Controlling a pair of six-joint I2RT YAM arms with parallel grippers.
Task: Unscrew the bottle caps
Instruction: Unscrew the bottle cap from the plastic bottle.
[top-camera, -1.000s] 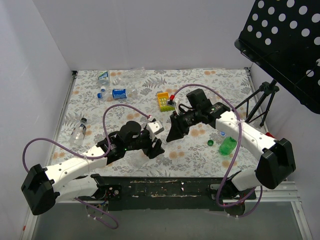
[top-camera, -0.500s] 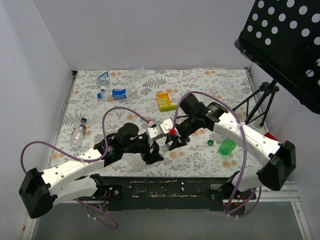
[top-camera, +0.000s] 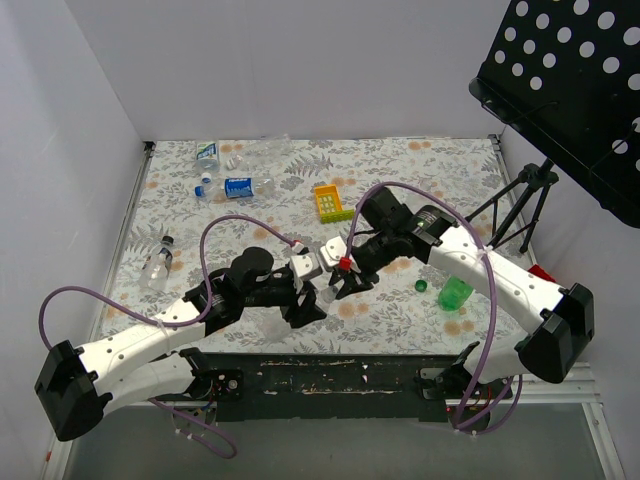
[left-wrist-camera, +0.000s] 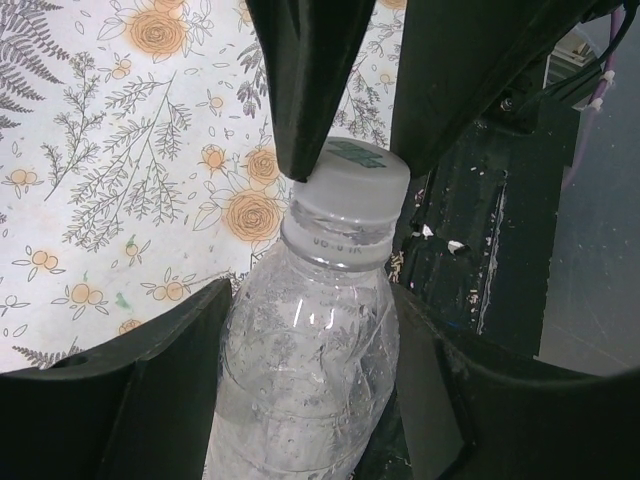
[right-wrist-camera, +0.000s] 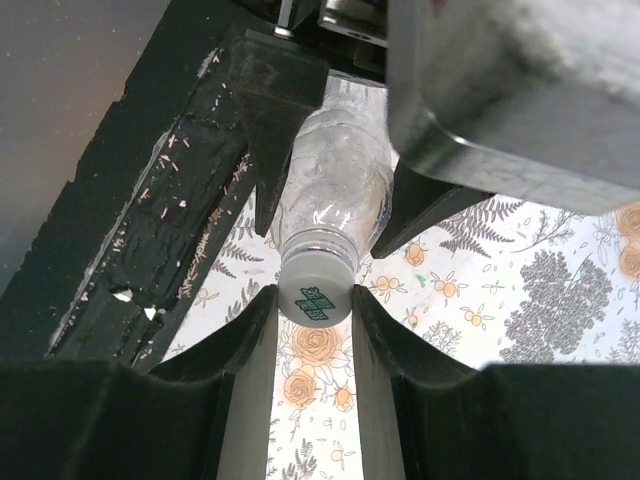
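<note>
Since a second ago my right gripper (top-camera: 343, 277) has twisted round on the cap of the bottle in the left one at lower centre of the top view.

At far left a small bottle (top-camera: 157, 262) lies alone on the flowered table (top-camera: 440, 170). At upper left a blue-label bottle (top-camera: 237, 186) lies among others near the back wall.

My left gripper (top-camera: 306, 292) is clenched around the body of a clear bottle (left-wrist-camera: 305, 370); I cannot tell whether anything is in it. Its white cap (right-wrist-camera: 318, 294) points at the right gripper, whose fingers (right-wrist-camera: 240, 350) clamp it from both sides. The pair sits just inside the near table edge.

Further right a loose green cap (top-camera: 421, 286) lies just beside a green bottle (top-camera: 456, 292), close by the right forearm.

Bare cloth shows across the middle and back right, which leaves room to move. I cannot tell what the tray holds.
</note>
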